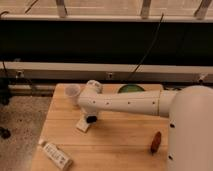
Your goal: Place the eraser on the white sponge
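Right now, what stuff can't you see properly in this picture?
- The gripper: in the camera view it hangs over the white sponge, but the arm blocks most of it, so whether it carries the eraser is hidden.
- The white sponge: partly covered by the gripper.
- The green bowl: mostly behind the arm.
- The labelled bar: its print is too small to read.
- The reddish-brown thing: too blurry to name.
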`<state>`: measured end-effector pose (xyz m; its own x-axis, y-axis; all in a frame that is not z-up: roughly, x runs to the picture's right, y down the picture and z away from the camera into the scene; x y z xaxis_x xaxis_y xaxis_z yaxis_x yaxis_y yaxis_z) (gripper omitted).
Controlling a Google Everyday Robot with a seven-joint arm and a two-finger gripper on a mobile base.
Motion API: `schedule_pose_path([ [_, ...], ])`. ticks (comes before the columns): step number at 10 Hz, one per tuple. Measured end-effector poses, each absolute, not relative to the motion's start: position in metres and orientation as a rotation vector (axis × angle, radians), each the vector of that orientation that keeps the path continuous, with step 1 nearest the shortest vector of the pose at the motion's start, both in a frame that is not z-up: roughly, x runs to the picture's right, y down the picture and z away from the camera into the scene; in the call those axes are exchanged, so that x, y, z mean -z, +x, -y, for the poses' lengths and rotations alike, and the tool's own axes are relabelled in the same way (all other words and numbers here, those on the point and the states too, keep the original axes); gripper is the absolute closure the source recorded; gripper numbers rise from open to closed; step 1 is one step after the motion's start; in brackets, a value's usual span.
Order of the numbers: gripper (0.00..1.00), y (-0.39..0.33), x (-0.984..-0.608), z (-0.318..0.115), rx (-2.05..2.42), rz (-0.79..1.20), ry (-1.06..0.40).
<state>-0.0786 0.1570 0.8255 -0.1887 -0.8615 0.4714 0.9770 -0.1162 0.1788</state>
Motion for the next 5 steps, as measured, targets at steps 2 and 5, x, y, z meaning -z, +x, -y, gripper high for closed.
schedule_pose_path([
  [2, 0.36, -0.0781, -0.8261, -0.1562, 1.696, 0.524, -0.285],
  [5, 0.33, -0.0759, -0.8266, -0.1554, 1.699, 0.524, -0.278],
])
